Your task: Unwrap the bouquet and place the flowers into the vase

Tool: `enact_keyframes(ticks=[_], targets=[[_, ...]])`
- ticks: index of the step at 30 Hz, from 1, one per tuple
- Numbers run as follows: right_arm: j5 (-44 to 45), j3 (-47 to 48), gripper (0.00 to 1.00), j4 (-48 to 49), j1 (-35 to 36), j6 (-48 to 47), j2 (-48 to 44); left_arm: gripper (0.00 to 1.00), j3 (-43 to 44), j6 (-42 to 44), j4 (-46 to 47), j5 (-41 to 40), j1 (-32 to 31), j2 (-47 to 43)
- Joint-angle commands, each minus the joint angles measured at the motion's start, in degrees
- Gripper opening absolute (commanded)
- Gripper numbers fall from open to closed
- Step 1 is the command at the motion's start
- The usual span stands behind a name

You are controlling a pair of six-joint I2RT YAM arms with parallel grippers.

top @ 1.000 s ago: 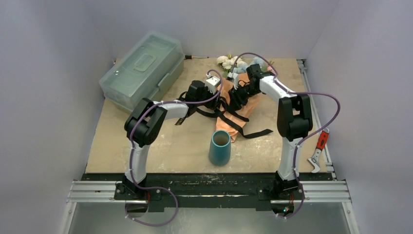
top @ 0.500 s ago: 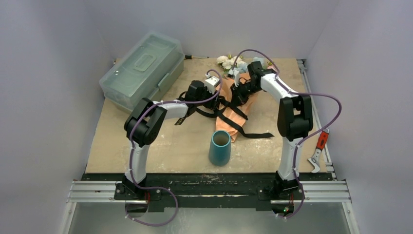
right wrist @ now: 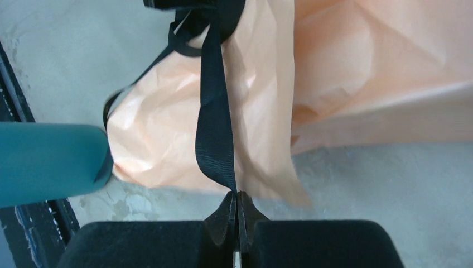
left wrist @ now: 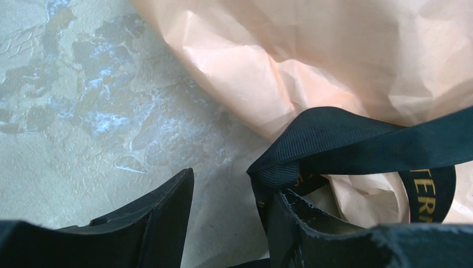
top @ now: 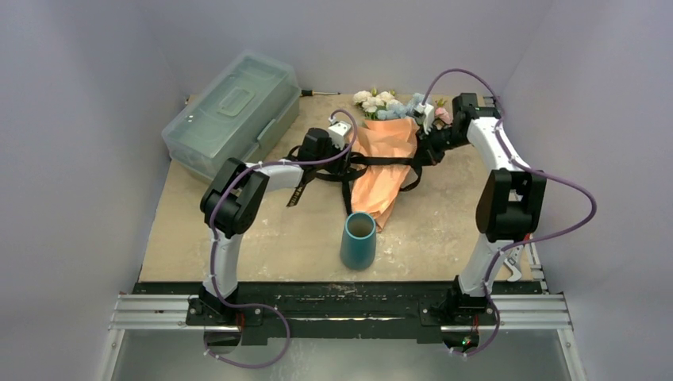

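Note:
The bouquet (top: 389,163) lies mid-table in orange paper (right wrist: 340,67), its flowers (top: 379,101) pointing to the back edge. A black ribbon (right wrist: 215,117) crosses the wrap. My right gripper (right wrist: 236,194) is shut on the ribbon's end and holds it taut, just right of the wrap (top: 426,151). My left gripper (left wrist: 230,187) is open at the wrap's left side (top: 347,159), with bare table between its jaws. A ribbon loop (left wrist: 290,164) rests against the tip of its right finger (left wrist: 312,229). The teal vase (top: 359,240) stands upright in front of the bouquet.
A translucent grey-green toolbox (top: 232,111) sits at the back left. A screwdriver (top: 321,93) lies at the back edge. Loose ribbon ends (top: 305,186) trail under my left arm. In the right wrist view the vase (right wrist: 50,159) shows at the left.
My right gripper has shut on the ribbon and swung right and back, pulling it taut. The ribbon now runs straight over the paper. My left gripper has barely moved.

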Motion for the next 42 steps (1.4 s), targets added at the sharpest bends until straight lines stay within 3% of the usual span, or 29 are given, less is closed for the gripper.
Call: enact_keyframes(ticks=[1,9,12,15,21,25,30,42], targets=[[2.54,-3.9,0.0,-5.16,-3.53,-6.9,-3.33,0.47,2.43,0.74,-0.91,-1.67,0.49,0.14],[6.33,-5.73,0.06,-4.85,-5.7,-9.22,-5.58,0.47,2.72,0.0,-0.23,0.06,0.51,0.58],[4.38,-4.36,0.44,-4.0,-5.65,-7.38,-6.75,0.47,2.51,-0.48,0.78,1.47,0.3,0.43],[1.15,-2.37,0.57,-2.61,-5.42,-4.78,-8.38,0.47,2.37,-0.58,1.47,2.03,0.03,0.16],[-2.92,1.43,0.62,6.61,-3.21,3.73,-13.64,0.47,2.65,-1.17,1.84,2.45,-0.37,0.14],[-3.0,1.87,0.61,16.6,4.54,12.23,-17.03,0.47,2.72,-1.31,1.75,2.47,-0.37,0.32],[-1.67,1.52,0.61,18.91,12.67,13.51,-13.95,0.46,2.85,-1.51,1.84,2.5,-0.33,0.17],[1.53,-5.29,0.58,25.83,16.73,15.96,-5.86,0.46,2.8,-4.52,2.54,4.25,-0.39,-0.93]])
